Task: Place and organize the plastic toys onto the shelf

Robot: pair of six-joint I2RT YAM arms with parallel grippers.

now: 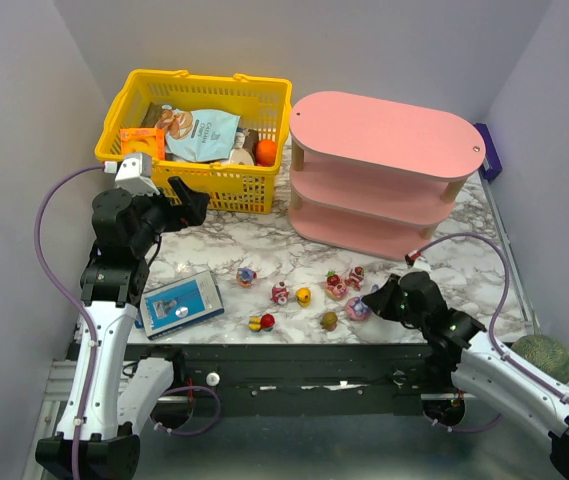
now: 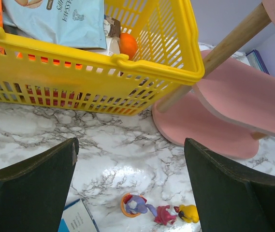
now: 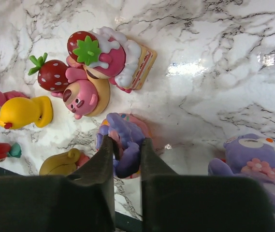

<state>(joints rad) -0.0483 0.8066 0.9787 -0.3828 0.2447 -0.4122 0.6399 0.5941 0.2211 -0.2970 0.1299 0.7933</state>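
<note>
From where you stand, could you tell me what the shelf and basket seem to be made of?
Shelf: matte pink boards, possibly painted wood, on pale posts that look like bare wood. Basket: shiny yellow moulded plastic, judging by its thin lattice walls.

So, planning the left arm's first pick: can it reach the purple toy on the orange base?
Probably yes: the left gripper is open, and only bare marble lies between it and the purple toy; the basket stands farther back.
</note>
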